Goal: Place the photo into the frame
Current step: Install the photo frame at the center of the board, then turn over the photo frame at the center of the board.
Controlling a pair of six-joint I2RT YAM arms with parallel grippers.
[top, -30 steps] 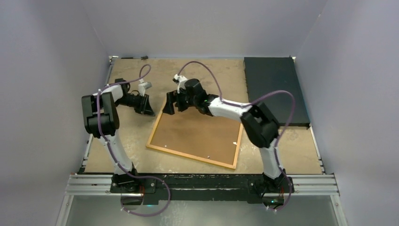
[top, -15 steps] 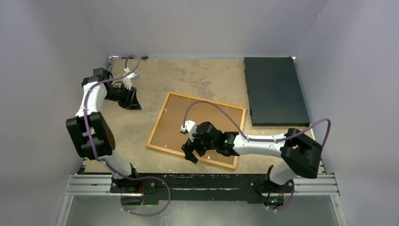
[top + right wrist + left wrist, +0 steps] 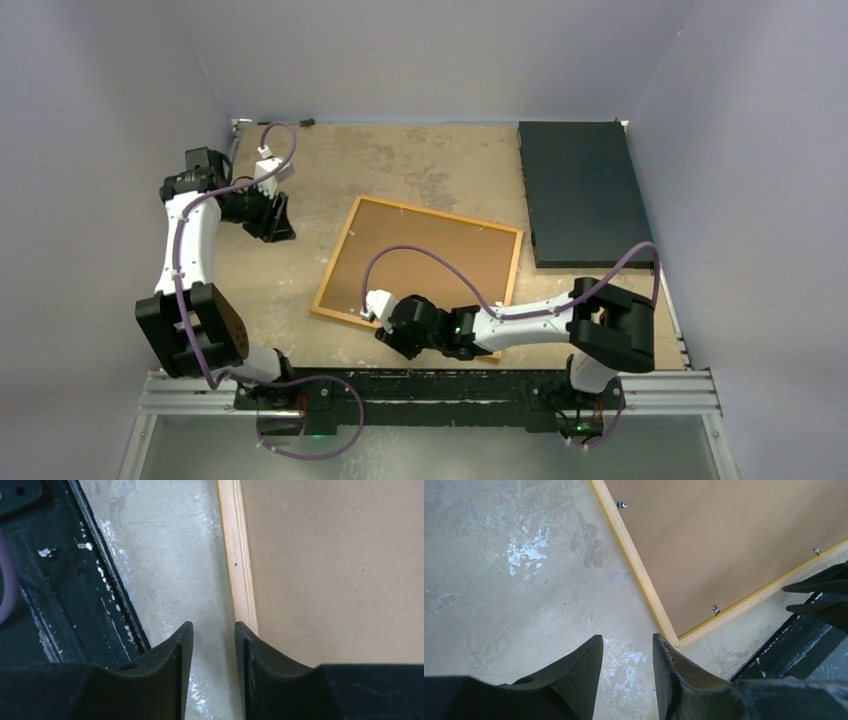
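The frame (image 3: 334,268) lies face down mid-table, its light wood border round a brown backing board (image 3: 430,265) held by small metal clips. The photo does not show in any view. My left gripper (image 3: 280,228) hovers over bare table left of the frame, open, with nothing between its fingers; its wrist view has the frame (image 3: 639,570) and its near corner just right of the left gripper (image 3: 628,642). My right gripper (image 3: 385,333) is low at the frame's near edge, open and narrow, over bare table, the frame (image 3: 240,570) beside its right fingertip (image 3: 242,630).
A dark rectangular mat (image 3: 585,190) lies at the back right. The black base rail (image 3: 430,385) runs along the near edge, close to the right gripper, and shows as the rail (image 3: 60,580) in the right wrist view. Grey walls close in on three sides.
The right arm swung from the frame's far corner down to its near edge, and its jaws narrowed. The left arm drew back to the far left and its jaws widened.
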